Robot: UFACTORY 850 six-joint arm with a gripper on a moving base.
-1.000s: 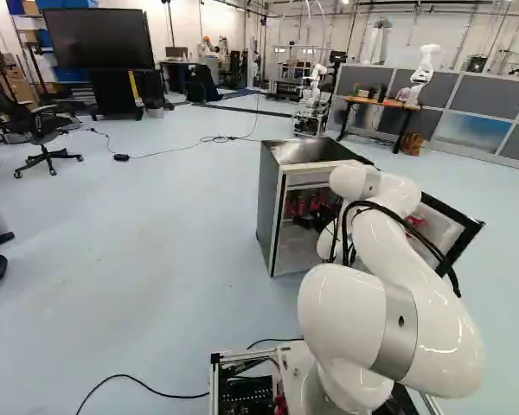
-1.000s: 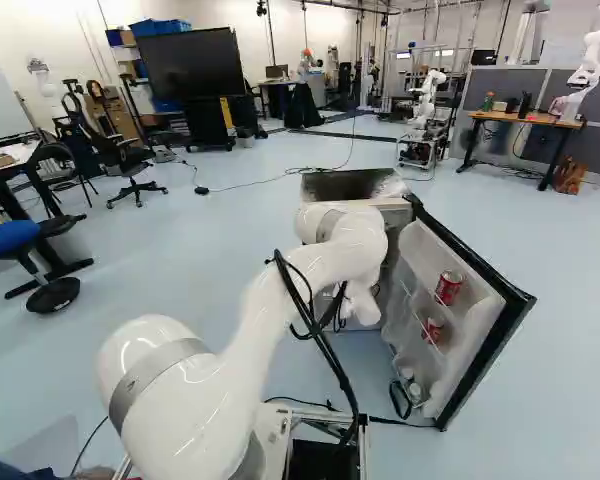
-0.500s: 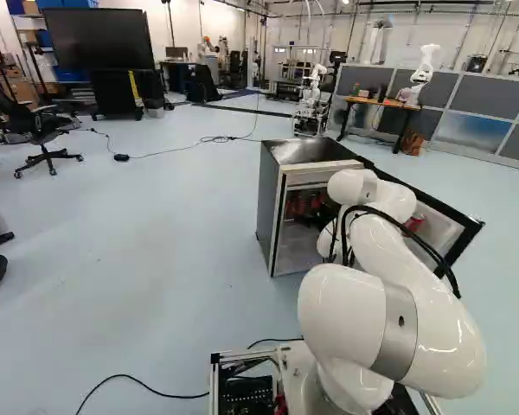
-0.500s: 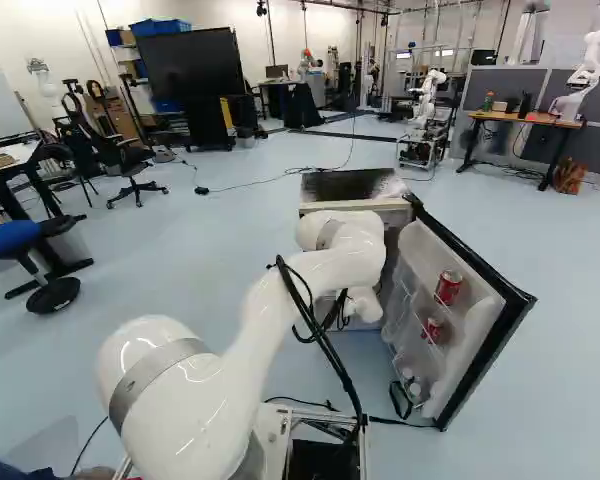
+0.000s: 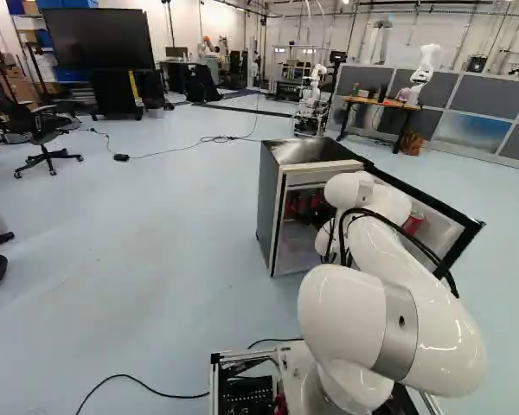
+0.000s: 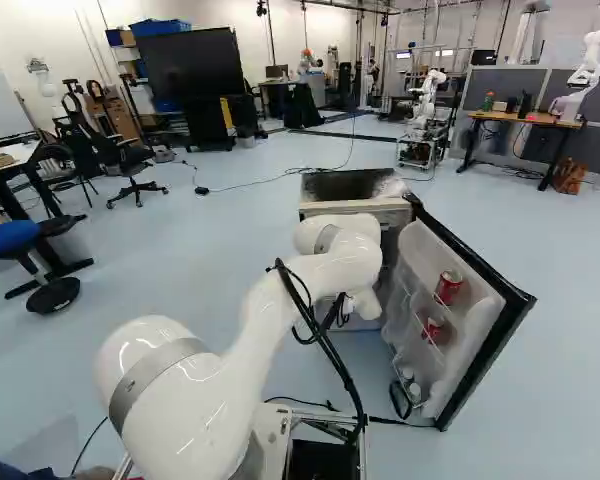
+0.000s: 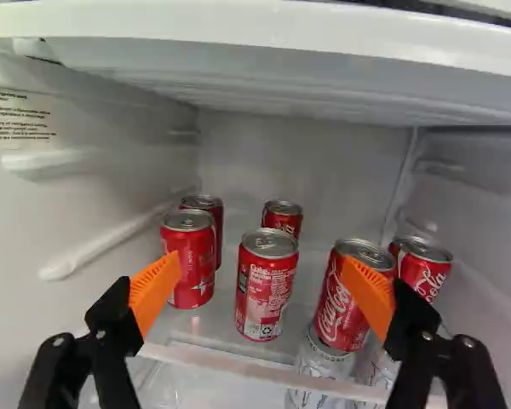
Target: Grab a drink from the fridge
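Lining up, apparently, on the front middle soda can [image 7: 266, 285] on the fridge shelf [image 7: 238, 364].
Pincer [image 7: 260, 269] released, its orange pads [image 7: 156, 291] well apart; straight advance advised, flanking cans [image 7: 187, 260] to be cleared, closing delayed until the can is straddled.

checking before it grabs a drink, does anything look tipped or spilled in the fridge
Nothing stands out in the fridge: the red cans all stand on the shelf, and no spill shows.
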